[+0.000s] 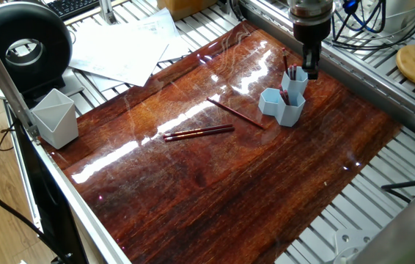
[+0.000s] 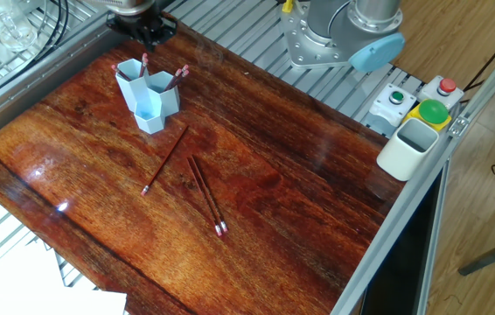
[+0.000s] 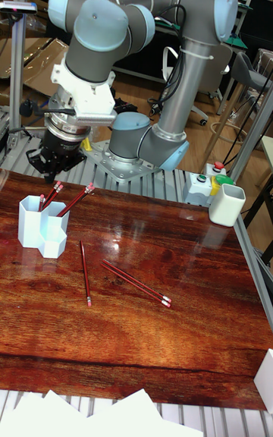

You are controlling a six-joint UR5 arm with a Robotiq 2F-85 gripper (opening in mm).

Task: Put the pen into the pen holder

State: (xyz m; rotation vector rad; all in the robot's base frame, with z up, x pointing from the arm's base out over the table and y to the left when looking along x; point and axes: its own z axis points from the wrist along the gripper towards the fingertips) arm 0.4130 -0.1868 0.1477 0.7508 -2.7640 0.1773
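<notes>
In one fixed view, a grey-white cup (image 1: 53,117) stands at the left edge of the table (image 1: 266,198), well apart from everything else. Near the middle lie two pens side by side (image 1: 198,133), touching along their length. Just right of them a single pen (image 1: 234,113) lies flat at an angle, its far end near the holder (image 1: 284,100). The blue holder stands upright toward the table's far right side, with several pens (image 1: 287,73) leaning in its tubes. The gripper (image 1: 311,60) hangs just above and behind the holder; its fingers are closed, and nothing shows between them.

In the tall fixed view the holder (image 3: 42,226) sits at the left, the gripper (image 3: 53,168) over its back edge, the single pen (image 3: 84,273) just in front, and the pair (image 3: 136,283) to the right. Another white cup (image 3: 227,204) stands at the right edge beside a button box (image 3: 205,183).
</notes>
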